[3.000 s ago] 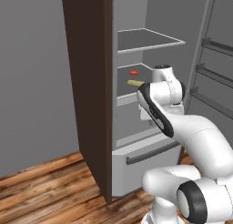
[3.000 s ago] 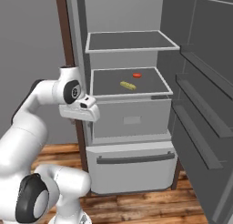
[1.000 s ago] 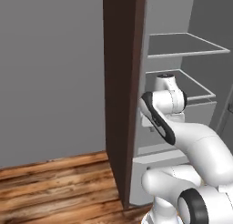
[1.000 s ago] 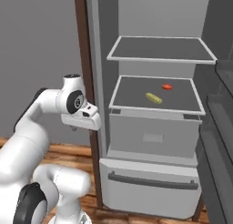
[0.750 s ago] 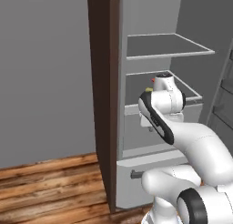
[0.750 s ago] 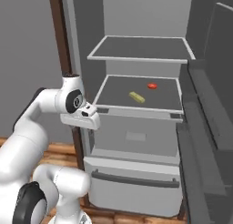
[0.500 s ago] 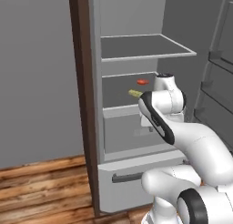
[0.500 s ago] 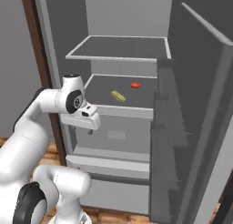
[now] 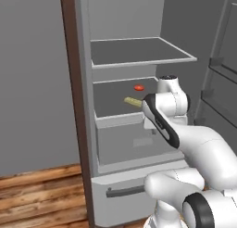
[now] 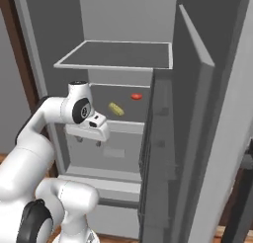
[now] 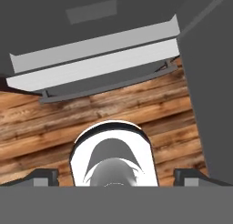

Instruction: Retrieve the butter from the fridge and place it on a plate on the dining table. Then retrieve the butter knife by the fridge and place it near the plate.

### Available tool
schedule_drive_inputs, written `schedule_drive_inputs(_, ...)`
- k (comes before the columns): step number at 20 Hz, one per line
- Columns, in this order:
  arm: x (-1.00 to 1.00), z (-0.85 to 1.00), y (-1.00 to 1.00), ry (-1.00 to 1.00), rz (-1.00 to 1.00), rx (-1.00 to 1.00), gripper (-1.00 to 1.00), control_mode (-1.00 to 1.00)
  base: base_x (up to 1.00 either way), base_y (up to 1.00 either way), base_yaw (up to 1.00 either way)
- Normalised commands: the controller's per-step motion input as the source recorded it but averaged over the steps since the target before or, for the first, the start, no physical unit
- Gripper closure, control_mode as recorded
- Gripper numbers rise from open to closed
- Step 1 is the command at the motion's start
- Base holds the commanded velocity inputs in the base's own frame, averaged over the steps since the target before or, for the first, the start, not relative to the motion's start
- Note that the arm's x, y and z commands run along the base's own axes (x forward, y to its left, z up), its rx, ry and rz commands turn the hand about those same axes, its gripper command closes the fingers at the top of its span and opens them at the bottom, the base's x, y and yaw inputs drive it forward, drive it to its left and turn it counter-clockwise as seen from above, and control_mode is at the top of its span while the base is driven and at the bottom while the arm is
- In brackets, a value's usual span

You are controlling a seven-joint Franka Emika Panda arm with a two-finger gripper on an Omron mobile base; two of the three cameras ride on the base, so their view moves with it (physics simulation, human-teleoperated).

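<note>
- Right base view: the fridge (image 10: 163,138) stands open, its door swung out to the right, with grey inner shelves and a lower drawer at the bottom.
- The gripper (image 10: 94,140) hangs in front of the fridge interior, pointing downward, just below the front lip of the middle shelf (image 10: 123,124); two small dark finger tips show under the white hand.
- The butter (image 10: 116,108), a small pale-yellow stick, lies on that middle shelf, above the gripper and a little to its right, farther back in the fridge and apart from the fingers.
- A small red item (image 10: 136,96) sits on the same shelf, beyond the butter and farther right of the gripper.
- Left base view: the butter (image 9: 133,101) lies up and to the left of the robot's wrist, with the red item (image 9: 138,88) behind it; the hand itself is partly hidden behind the arm here.
- Hand view: the camera looks down past the fridge's lower drawer front (image 11: 95,59) and its bar handle (image 11: 109,84) to the wooden floor (image 11: 54,127).
- The dark finger tips (image 11: 43,176) sit at the far left and far right of the bottom edge, so the jaws are spread wide with nothing between them.
</note>
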Motion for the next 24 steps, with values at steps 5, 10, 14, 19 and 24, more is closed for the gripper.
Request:
schedule_drive_inputs(5,0.0,0.0,0.0,0.0,0.0,0.0,-1.0,1.0,0.49,0.0,0.0)
schedule_drive_inputs(10,0.0,0.0,0.0,0.0,0.0,0.0,-1.0,1.0,0.64,0.0,0.01)
schedule_drive_inputs(14,0.0,0.0,0.0,0.0,0.0,0.0,-1.0,1.0,0.64,0.0,0.02)
schedule_drive_inputs(19,0.0,0.0,0.0,0.0,0.0,0.0,-1.0,1.0,0.31,0.0,0.0)
schedule_drive_inputs(24,0.0,0.0,0.0,0.0,0.0,0.0,-1.0,1.0,0.06,0.0,0.0)
